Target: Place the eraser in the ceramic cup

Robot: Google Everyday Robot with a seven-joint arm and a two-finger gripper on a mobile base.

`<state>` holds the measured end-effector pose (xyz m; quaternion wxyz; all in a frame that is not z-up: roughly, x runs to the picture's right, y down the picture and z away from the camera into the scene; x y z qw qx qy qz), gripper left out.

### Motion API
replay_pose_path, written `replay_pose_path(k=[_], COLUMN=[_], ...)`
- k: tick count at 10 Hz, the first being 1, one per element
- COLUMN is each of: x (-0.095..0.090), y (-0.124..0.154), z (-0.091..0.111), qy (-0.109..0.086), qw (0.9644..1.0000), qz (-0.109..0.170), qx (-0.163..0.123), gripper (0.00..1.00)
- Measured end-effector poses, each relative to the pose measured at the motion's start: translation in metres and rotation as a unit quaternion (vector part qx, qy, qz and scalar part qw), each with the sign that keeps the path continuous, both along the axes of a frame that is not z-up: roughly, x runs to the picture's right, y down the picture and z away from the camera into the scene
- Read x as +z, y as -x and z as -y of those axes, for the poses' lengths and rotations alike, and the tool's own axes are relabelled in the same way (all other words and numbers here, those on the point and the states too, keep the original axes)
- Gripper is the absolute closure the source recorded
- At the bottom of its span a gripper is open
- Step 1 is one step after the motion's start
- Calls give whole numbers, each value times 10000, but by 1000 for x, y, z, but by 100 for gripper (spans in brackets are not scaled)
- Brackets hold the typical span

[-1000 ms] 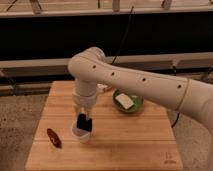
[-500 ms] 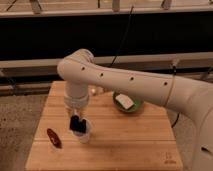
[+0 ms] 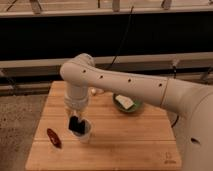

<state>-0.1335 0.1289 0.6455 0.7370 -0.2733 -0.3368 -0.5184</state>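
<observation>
The small whitish ceramic cup (image 3: 84,132) stands on the wooden table (image 3: 125,145), left of centre. My gripper (image 3: 75,125) hangs straight down over the cup, its dark tip above the cup's mouth. A dark block, which may be the eraser, shows at the tip above the rim; I cannot tell it apart from the fingers. My white arm reaches in from the right and bends down above the cup.
A green bowl (image 3: 128,104) with a white object in it sits at the back right of the table. A red oblong object (image 3: 53,137) lies near the front left edge. A small pale object (image 3: 93,91) lies behind the arm.
The arm's elbow has swung further left and the gripper has shifted slightly left with it, staying above the cup's mouth.
</observation>
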Motion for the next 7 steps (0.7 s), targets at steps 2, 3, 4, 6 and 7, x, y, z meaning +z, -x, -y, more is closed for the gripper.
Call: replay_pose_path(k=[2, 3, 4, 6, 7], x=[9, 11, 10, 3, 3], y=[2, 1, -2, -7, -6], z=[-1, 0, 0, 2, 2], qy=[77, 102, 73, 6, 9], qw=[9999, 9999, 9999, 9999, 9999], qz=[52, 72, 34, -30, -22], qx=[60, 81, 82, 117, 123], gripper=[20, 20, 20, 20, 20])
